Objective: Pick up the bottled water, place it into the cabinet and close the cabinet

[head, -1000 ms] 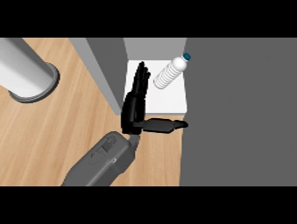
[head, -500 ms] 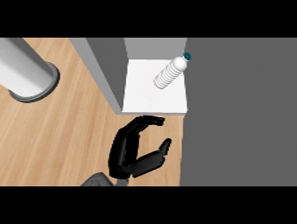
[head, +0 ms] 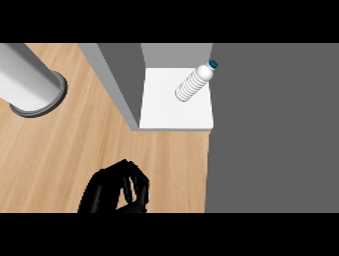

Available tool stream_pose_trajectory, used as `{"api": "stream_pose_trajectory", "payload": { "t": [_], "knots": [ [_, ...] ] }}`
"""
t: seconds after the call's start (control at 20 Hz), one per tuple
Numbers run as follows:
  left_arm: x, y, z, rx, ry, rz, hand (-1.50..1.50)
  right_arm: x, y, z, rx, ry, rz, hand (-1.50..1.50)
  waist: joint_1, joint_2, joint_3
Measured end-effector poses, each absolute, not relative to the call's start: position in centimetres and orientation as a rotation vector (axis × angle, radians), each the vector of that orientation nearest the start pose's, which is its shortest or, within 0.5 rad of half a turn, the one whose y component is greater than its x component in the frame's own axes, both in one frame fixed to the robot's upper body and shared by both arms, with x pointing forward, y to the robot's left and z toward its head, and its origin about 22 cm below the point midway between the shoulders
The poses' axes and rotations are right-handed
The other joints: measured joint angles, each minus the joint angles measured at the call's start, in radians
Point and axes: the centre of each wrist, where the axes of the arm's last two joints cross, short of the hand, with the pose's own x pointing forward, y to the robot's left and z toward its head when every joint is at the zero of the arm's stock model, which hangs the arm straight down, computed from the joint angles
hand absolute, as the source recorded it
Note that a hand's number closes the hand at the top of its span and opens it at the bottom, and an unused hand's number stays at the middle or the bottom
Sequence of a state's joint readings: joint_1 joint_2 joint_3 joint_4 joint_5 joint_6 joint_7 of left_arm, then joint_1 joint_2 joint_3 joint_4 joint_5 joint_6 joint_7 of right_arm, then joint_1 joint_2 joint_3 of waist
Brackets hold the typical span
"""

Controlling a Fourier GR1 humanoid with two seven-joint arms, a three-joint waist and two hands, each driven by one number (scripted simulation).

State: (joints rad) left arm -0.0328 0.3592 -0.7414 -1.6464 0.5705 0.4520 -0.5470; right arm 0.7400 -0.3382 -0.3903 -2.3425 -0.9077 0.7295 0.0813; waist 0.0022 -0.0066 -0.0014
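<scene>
The bottled water [head: 192,85], clear and ribbed with a dark blue cap, stands on the white shelf [head: 164,110] inside the open cabinet, near its right side. My left hand [head: 116,192] is low over the wooden counter, well below the shelf's front edge and apart from the bottle. Its fingers are curled in and hold nothing. The forearm is mostly cut off by the view's lower edge. My right hand does not show.
A grey cabinet side panel [head: 116,80] rises left of the shelf. A large dark grey cabinet surface [head: 283,130] fills the right side. A thick grey cylinder [head: 20,80] stands at the upper left on the wooden counter [head: 61,150].
My left hand has drawn back from the shelf toward the view's lower edge and curled its fingers. The bottle stays standing on the shelf.
</scene>
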Motion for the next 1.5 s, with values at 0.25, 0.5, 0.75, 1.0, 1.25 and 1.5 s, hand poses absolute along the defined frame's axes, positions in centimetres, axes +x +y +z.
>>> {"api": "stream_pose_trajectory", "payload": {
  "t": [0.25, 0.5, 0.75, 1.0, 1.25, 1.5],
  "knots": [
    [17.7, 18.8, 0.5, -0.319, -1.828, 0.004, 1.5, 6.1, -34.4, 12.9, 0.595, -1.711, 0.35, 1.5, -0.002, -0.002, -0.001],
    [17.0, 22.6, 2.0, -0.306, -1.851, 0.016, -1.5, 6.0, -33.4, 12.3, 0.68, -1.725, 0.358, 1.5, -0.004, -0.006, -0.003],
    [16.1, 25.2, 3.3, -0.294, -1.868, 0.038, -1.5, 6.3, -32.9, 12.2, 0.741, -1.722, 0.402, 1.5, -0.001, -0.009, -0.005],
    [15.6, 27.7, 4.6, -0.258, -1.886, 0.048, -1.5, 6.8, -31.8, 11.9, 0.825, -1.688, 0.429, 1.5, 0.005, -0.011, -0.008],
    [14.9, 29.7, 5.2, -0.239, -1.88, 0.049, -1.5, 7.8, -30.8, 11.8, 0.899, -1.658, 0.485, 1.5, 0.015, -0.017, -0.012],
    [14.3, 31.3, 5.7, -0.242, -1.871, 0.056, -1.5, 9.1, -29.7, 12.0, 0.964, -1.628, 0.56, 1.5, 0.026, -0.02, -0.016]
  ]
}}
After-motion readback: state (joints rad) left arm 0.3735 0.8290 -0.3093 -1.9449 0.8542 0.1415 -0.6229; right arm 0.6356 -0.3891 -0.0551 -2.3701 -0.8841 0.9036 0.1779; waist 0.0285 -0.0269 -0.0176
